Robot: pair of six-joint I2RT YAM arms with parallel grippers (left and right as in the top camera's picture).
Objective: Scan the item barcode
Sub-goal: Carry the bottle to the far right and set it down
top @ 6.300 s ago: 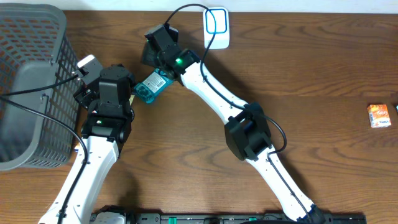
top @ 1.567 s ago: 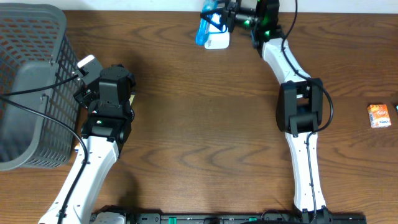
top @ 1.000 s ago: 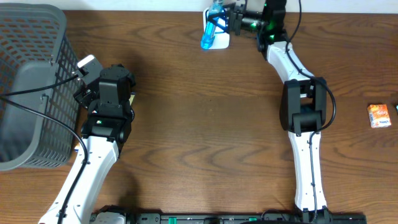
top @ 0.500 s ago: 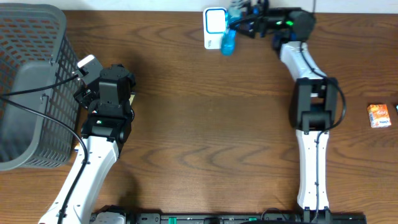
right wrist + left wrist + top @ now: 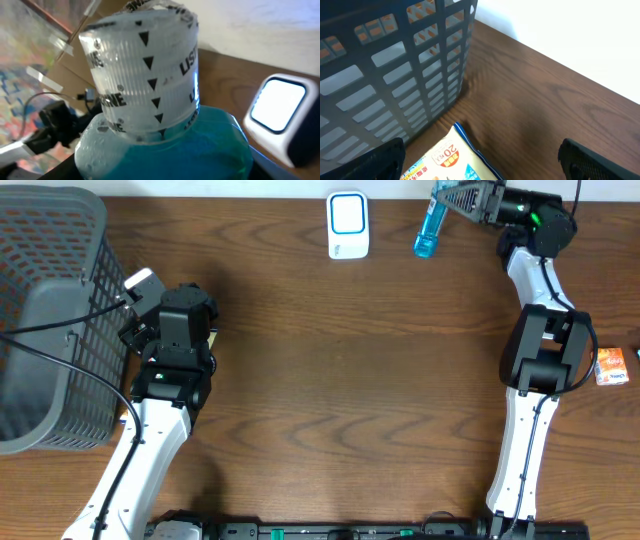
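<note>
**Blue bottle in the right jaws, beside the scanner**

Far left stands a grey mesh basket [image 5: 45,310]. Just beside its wall, the left gripper [image 5: 485,159] holds nothing, its fingers [image 5: 382,157] spread wide. In the left wrist view, a printed packet [image 5: 445,161] lies on the table [image 5: 320,380] between those fingers, not clasped. At the table's far edge, centre, lies the white scanner [image 5: 348,225]. To its right and clear of it is the blue bottle [image 5: 428,232], tilted, its base toward the table's middle. Its ribbed clear cap [image 5: 145,80] sticks up past the fingers of the right gripper [image 5: 450,198], whose jaws are closed on the bottle's upper end. A small orange box [image 5: 607,366] lies far right, well apart.
</note>
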